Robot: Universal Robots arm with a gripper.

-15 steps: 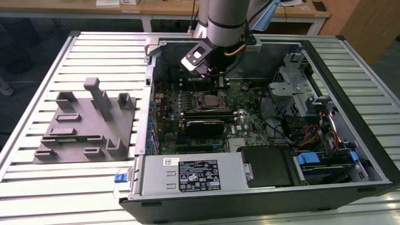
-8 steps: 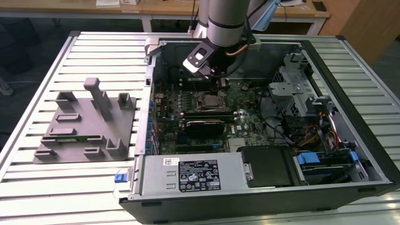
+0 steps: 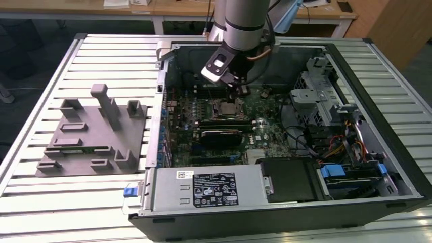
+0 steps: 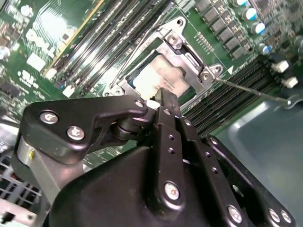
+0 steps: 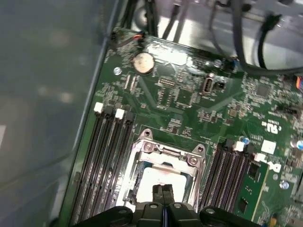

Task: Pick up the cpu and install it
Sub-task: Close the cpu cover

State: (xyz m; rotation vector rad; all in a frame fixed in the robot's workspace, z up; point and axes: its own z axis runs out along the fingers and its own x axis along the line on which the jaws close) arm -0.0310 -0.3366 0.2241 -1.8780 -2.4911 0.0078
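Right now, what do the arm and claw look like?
The arm is a silver-grey cylinder with dark bands, a dark cable beside it and a white-and-black box at its wrist. The claw is matte black: angular plates studded with silver screws, tapering to two slim fingers.

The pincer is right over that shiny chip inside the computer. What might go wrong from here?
1. The pincer, shut, sits right at the cpu inside the socket frame; an off-centre push might tilt the chip or damage the socket.
2. The thin metal lever juts out beside the socket; the arm might snag it.
3. Memory slots flank the socket closely, so sideways drift could scrape them.
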